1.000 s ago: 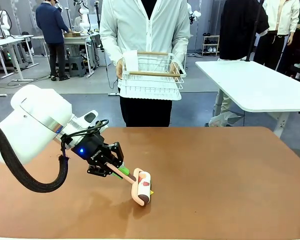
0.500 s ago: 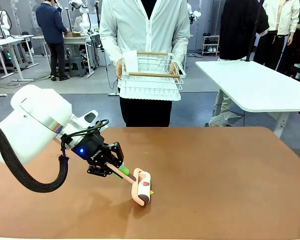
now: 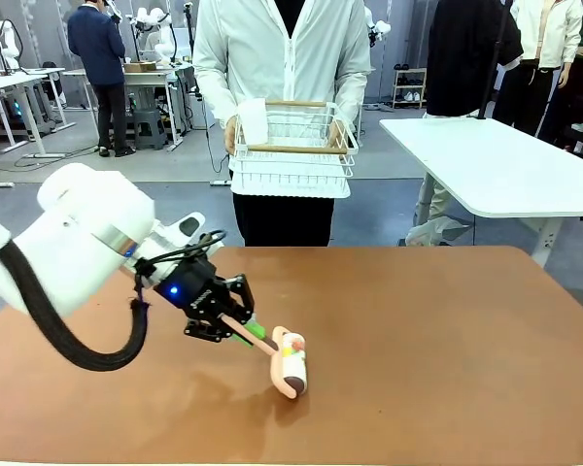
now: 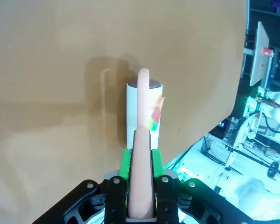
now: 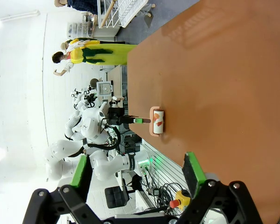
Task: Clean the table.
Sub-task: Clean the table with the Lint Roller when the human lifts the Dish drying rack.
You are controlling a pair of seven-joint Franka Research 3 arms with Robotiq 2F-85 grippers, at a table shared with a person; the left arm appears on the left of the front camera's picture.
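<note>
Noted my left gripper (image 3: 252,332) low and left of centre in the front view, fingers clamped on the pink handle of a lint roller (image 3: 290,363). Its roll rested on the table (image 3: 447,330), which filled the lower half. My right gripper (image 5: 136,173) sat at the bottom of its wrist view, fingers spread wide, nothing between them. At top centre a person (image 3: 272,58) held a white wire rack (image 3: 291,148).

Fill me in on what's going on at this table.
The left hand is shut on the pink handle of a lint roller, whose roll lies on the reddish-brown table, towards the robot's side. The right hand is open and holds nothing. At the far side a person stands holding a white wire rack in both hands, clear of the table.
</note>
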